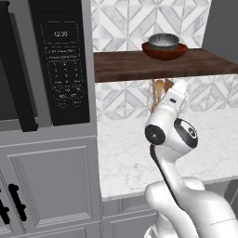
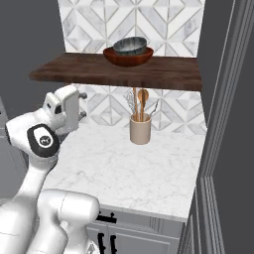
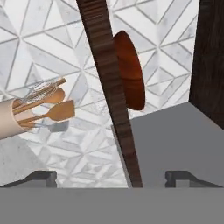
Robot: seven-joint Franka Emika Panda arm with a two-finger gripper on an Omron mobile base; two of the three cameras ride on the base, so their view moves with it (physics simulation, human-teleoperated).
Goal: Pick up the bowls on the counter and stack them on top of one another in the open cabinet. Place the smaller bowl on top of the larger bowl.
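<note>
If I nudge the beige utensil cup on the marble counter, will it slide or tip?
The tall beige utensil cup probably tips before it slides: it is narrow, and wooden spoons and a whisk stick out high above its rim. The smooth white marble counter likely offers little grip.

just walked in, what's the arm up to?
Bowl stacking looks done: the small grey bowl sits inside the reddish-brown bowl on the dark wooden shelf. The hand holds nothing, fingers apart, below shelf level over the marble counter. The beige utensil cup stands against the tile.
</note>
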